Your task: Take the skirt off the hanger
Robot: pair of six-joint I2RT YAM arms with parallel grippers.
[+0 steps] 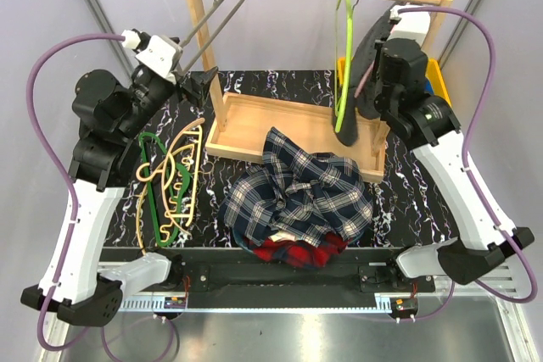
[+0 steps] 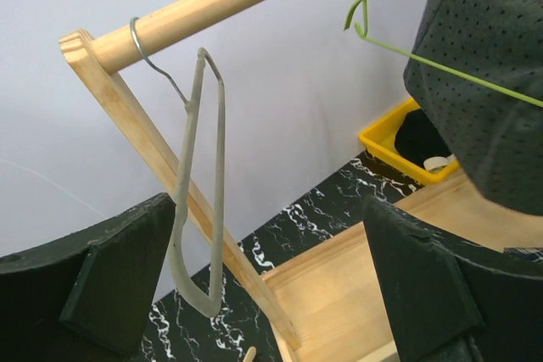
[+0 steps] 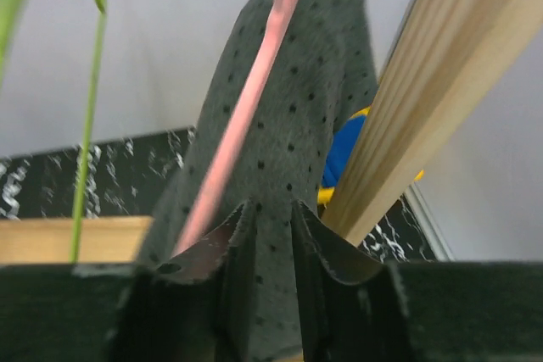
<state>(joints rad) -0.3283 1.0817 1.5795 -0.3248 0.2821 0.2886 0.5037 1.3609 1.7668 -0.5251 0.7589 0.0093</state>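
My right gripper is partly open at a bunched fold of the dark grey, black-dotted felty skirt. The skirt hangs straight ahead on a thin pink hanger. A pale wooden rack beam crowds in on the right, and a lime green wire hanger sits to the left. My left gripper gapes wide and empty, with a flat grey hanger dangling ahead.

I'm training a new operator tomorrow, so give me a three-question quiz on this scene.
1. True or false: the left gripper is shut on the grey hanger.
2. Which gripper pinches the dotted skirt? A left, B right, C neither.
3. Fill in: the heap on the table is ___ cloth.
Key: 1 false, it is open; 2 C, neither; 3 plaid.
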